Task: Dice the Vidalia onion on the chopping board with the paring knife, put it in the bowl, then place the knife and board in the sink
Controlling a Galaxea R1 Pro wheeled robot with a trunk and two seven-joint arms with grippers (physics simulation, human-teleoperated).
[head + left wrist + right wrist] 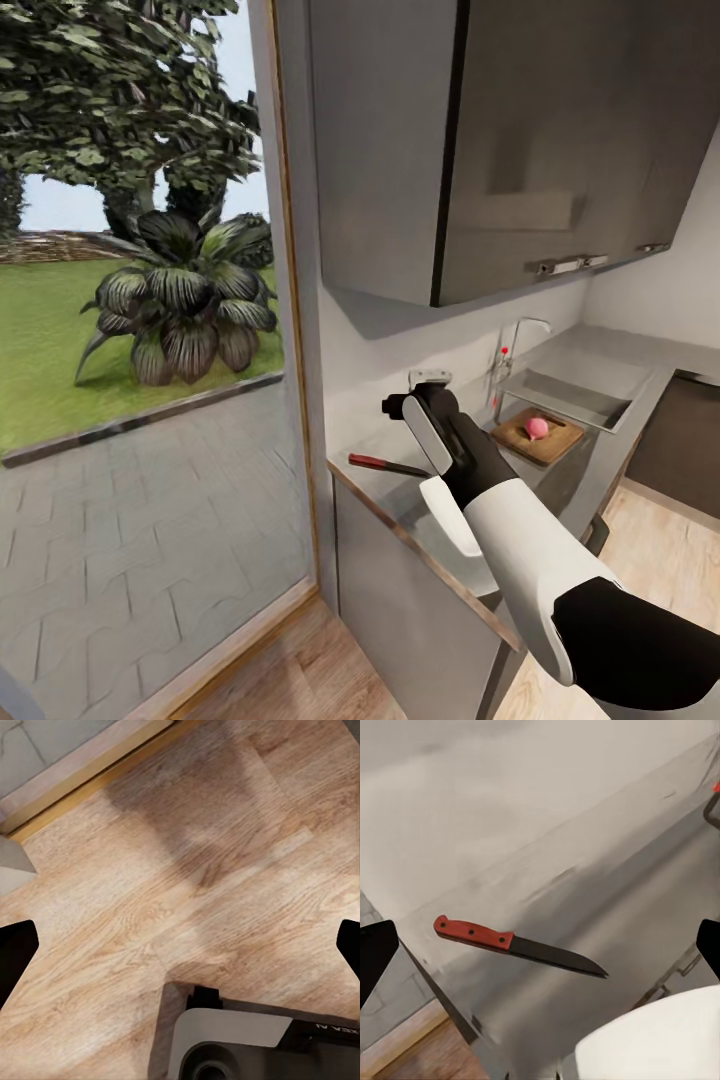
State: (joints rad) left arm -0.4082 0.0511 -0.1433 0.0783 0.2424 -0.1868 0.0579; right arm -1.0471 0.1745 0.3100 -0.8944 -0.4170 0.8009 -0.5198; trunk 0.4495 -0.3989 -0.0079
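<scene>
red-handled paring knife [514,946] flat on grey countertop [607,907], onion [537,428] on chopping board [545,443]

Through the glass door [150,300] a broad-leaved plant [185,305] sits on the lawn [40,340], with a tree [110,90] rising behind it and grey paving [140,530] running up to the wooden sill [240,640]. Indoors, dark wall cabinets [520,140] hang above a white backsplash [400,345]. Light wood planks [187,885] cover the floor.

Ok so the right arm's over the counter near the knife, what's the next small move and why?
Probably lower the right gripper toward the paring knife's handle. The knife lies flat and untouched on the countertop, the fingers are spread wide above it, and the onion already sits on the chopping board.
</scene>
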